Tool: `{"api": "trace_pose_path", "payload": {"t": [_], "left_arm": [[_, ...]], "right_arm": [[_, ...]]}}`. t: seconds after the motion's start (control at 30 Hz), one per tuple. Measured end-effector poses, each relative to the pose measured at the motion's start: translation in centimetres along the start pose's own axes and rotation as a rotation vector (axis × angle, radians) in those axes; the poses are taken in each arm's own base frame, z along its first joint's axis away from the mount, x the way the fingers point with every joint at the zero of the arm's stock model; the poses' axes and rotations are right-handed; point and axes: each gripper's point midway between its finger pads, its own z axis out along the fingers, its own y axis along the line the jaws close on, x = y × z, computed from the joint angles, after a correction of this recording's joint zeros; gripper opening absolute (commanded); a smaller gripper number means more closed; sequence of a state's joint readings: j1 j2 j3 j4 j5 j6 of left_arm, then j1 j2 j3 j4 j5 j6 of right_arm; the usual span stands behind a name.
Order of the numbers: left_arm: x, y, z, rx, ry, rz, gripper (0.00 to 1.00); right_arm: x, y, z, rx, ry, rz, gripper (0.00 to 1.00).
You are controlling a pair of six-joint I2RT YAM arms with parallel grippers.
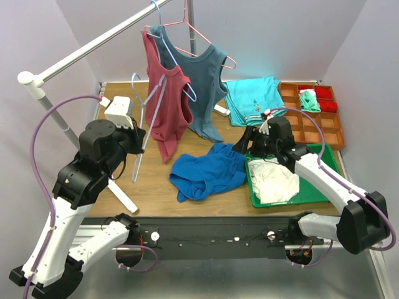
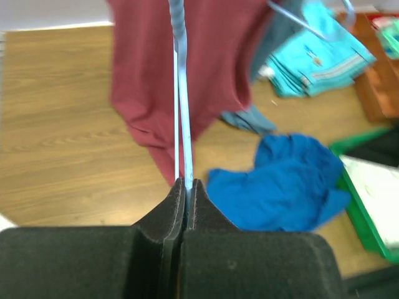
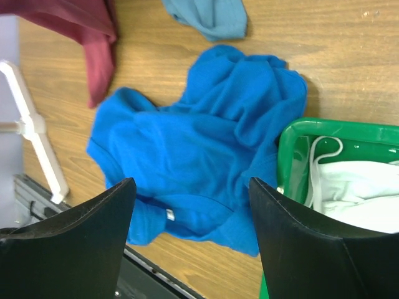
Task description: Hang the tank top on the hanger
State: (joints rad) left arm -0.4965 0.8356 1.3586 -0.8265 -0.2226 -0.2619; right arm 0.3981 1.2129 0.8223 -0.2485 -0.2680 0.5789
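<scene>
the left gripper has its black pads pressed tight together on the thin light-blue wire hanger, holding it roughly upright in front of the hanging maroon-red tank top. the bright royal-blue tank top lies crumpled on the wooden table, with one edge against the green plastic tray. the right gripper hangs just above it with fingers spread wide, holding nothing.
</scene>
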Motion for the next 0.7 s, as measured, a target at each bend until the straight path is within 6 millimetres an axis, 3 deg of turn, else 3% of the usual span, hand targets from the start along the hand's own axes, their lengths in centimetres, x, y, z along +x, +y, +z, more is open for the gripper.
{"api": "trace_pose_path", "payload": {"t": [0.33,0.53,0.7], "left_arm": [[7.1,-3.2,-0.7,0.239,0.215,0.055,0.0],[8.6,-4.1,-2.2,0.326,0.276,0.078,0.0],[9.3,-4.9,-3.3,0.39,0.295,0.079,0.0]], "right_arm": [[2.0,-0.2,2.6,0.148,0.086,-0.103,0.68],[1.1,-1.6,2.7,0.294,0.054,-0.155,0.65],[1.8,-1.7,2.8,0.337,0.063,-0.188,0.65]]}}
